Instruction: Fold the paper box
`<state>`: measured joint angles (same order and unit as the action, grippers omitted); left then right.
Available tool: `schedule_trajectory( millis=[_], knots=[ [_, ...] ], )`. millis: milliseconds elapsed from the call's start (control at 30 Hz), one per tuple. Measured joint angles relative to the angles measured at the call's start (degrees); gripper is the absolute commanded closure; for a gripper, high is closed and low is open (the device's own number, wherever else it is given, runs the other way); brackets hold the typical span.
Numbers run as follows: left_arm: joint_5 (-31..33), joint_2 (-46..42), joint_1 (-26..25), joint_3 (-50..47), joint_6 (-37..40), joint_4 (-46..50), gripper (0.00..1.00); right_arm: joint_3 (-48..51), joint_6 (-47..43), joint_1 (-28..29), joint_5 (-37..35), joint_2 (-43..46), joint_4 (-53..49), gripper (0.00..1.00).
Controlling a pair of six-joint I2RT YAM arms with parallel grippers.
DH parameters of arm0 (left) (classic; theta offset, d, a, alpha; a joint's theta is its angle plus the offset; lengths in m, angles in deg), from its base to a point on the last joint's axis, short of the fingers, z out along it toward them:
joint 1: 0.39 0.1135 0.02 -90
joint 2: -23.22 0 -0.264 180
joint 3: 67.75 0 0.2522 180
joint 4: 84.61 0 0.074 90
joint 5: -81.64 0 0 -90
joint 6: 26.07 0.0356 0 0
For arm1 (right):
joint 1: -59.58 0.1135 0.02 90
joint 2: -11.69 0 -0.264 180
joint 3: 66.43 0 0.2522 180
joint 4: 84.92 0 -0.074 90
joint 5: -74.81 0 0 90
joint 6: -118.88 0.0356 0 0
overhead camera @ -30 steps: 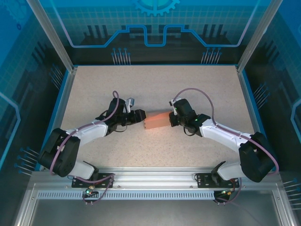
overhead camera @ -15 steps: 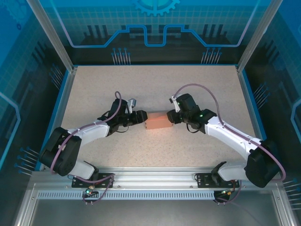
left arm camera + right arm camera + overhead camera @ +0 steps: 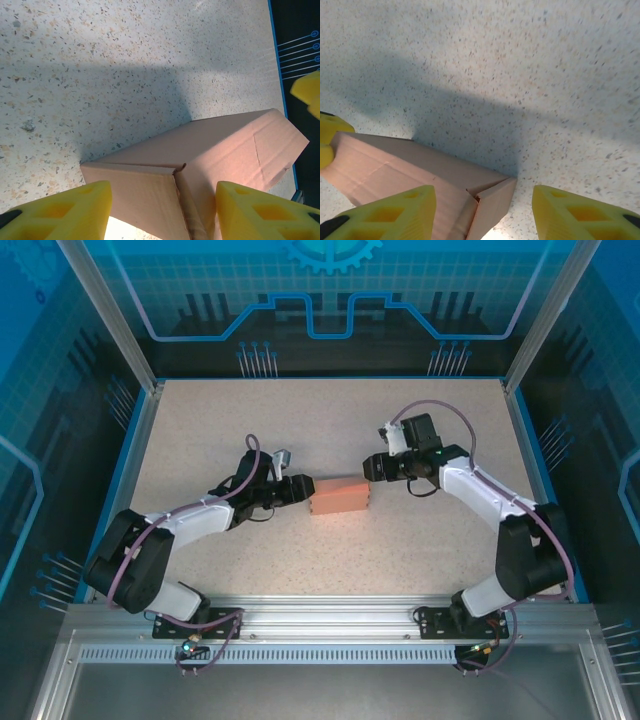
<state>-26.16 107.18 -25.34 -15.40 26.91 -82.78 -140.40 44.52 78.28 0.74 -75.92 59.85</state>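
The paper box [image 3: 340,497] is a small salmon-pink closed box lying on the speckled table, long side left to right. My left gripper [image 3: 301,490] sits at its left end. In the left wrist view the box's end [image 3: 145,195] lies between the yellow fingers [image 3: 60,212], which rest against both of its sides. My right gripper [image 3: 373,468] hovers just behind the box's right end, jaws apart. In the right wrist view the box's end flap [image 3: 490,205] lies beside the left finger, and the right finger [image 3: 585,215] stands well away from it over bare table.
The speckled tabletop [image 3: 330,420] is bordered by a blue rim and metal frame posts [image 3: 110,315]. A metal rail [image 3: 330,620] with both arm bases runs along the near edge. Open table lies behind and in front of the box.
My right gripper has opened, let go of the box's right end and drawn back, up and to the right. The left gripper has stayed at the left end. The box turned slightly.
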Motion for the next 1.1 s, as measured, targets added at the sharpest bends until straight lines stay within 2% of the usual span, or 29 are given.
schedule_trajectory(
  millis=[233, 533, 767, 833, 967, 1100],
  knots=[
    [0.4, 0.0, -0.2, 0.0, 0.0, 0.0, 0.43, 3.1, 1.1, -1.2, 7.0, -1.4, 1.5, 0.49],
    [1.4, 0.2, -0.7, -0.7, -0.2, -1.1, 0.44, 8.6, 3.0, -2.4, 12.2, -1.2, 9.3, 0.6],
    [1.7, 0.2, -1.2, -2.2, -0.2, -4.9, 0.52, 11.6, 3.9, -3.1, 14.6, -0.5, 14.7, 0.67],
    [1.7, 0.2, -1.2, -2.2, -0.2, -5.2, 0.52, 11.8, 4.1, -3.1, 14.8, -0.5, 15.2, 0.66],
    [1.9, 0.1, -1.4, -2.2, -0.2, -5.0, 0.48, 11.6, 4.7, -3.1, 14.5, -0.3, 14.8, 0.52],
    [2.8, 0.0, -1.5, -1.5, -0.1, -3.7, 0.45, 10.3, 5.2, -3.1, 14.1, -0.3, 12.1, 0.45]
  ],
)
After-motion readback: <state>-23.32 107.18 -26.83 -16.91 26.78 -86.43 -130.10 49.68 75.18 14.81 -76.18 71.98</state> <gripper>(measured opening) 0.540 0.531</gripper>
